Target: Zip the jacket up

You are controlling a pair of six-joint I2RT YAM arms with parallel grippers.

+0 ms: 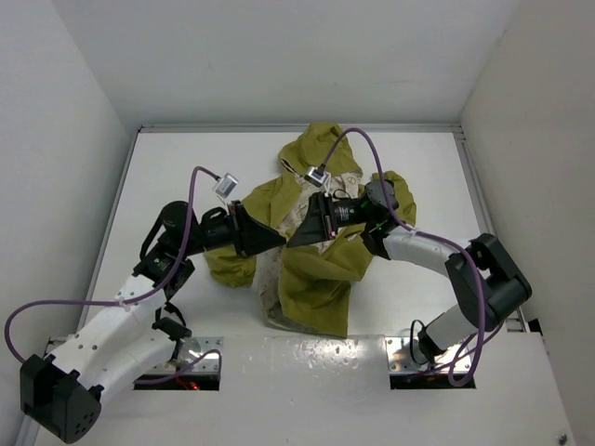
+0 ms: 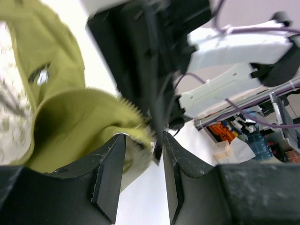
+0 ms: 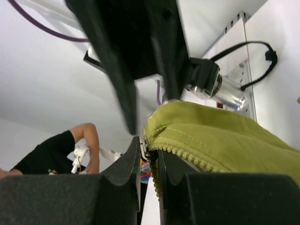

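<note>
The olive-green jacket lies crumpled in the middle of the white table, front open, cream doodle lining showing. My two grippers meet tip to tip over its front. My right gripper is shut on the zipper slider at the end of a toothed edge and holds that edge lifted. My left gripper is open. In the left wrist view the left gripper has nothing in its grip; the toothed edge in front of its fingertips is the one held by the black right gripper.
White walls close the table in at the back and both sides. The arm bases and metal mounting plates sit at the near edge. A person's arm shows beyond the table in the right wrist view. Boxes and clutter lie off the table.
</note>
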